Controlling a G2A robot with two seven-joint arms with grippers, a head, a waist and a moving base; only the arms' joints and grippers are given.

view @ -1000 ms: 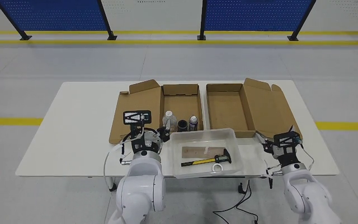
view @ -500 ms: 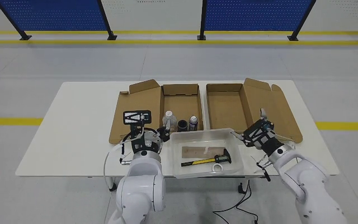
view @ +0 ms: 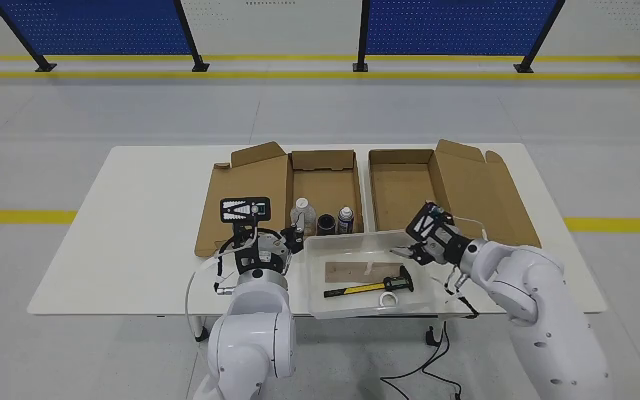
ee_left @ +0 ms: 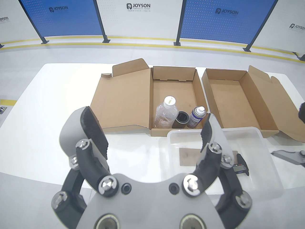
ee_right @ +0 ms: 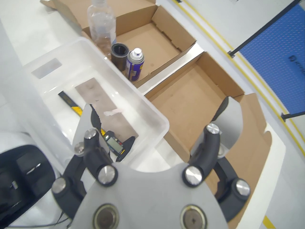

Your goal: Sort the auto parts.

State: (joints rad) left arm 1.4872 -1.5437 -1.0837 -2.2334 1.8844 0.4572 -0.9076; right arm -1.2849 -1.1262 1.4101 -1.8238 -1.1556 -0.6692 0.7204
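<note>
Right gripper [view: 427, 233] swings in from the white table [view: 130, 220] edge to a corner of the clear bin [view: 350, 238], jaws spread, empty; left gripper [view: 245, 209] likewise released. Caliper [view: 365, 288] lies in the bin; blue panels [view: 100, 25] stand behind.

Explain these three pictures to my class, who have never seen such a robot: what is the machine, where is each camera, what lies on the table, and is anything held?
This is a two-armed robot at a white table. The top view looks down from above its arms; each wrist view looks out past that arm's own jaws. On the table, the left cardboard box holds a clear bottle, a black cylinder and a spray can; the right cardboard box sits beside it. In front is a clear tray with a caliper and a white ring. The jaws of the left arm stand open near the left cardboard box; those of the right arm stand open above the tray's corner. Neither holds anything.
</note>
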